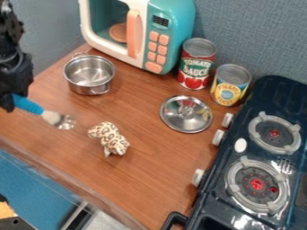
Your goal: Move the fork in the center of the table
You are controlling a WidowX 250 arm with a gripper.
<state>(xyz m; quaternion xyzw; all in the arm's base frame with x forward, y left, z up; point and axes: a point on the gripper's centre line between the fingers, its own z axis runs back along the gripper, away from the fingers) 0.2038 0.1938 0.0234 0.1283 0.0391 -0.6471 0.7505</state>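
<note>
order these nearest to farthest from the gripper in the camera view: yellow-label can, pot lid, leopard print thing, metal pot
From the gripper, at the left edge:
1. Metal pot, upper left
2. Leopard print thing, lower, left of centre
3. Pot lid, right of centre
4. Yellow-label can, farther right

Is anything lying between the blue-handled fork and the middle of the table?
Yes, the spotted cloth bundle lies just beyond the head of the fork, partly in the way toward the middle. The metal pot sits off toward the microwave, outside that line.
</note>
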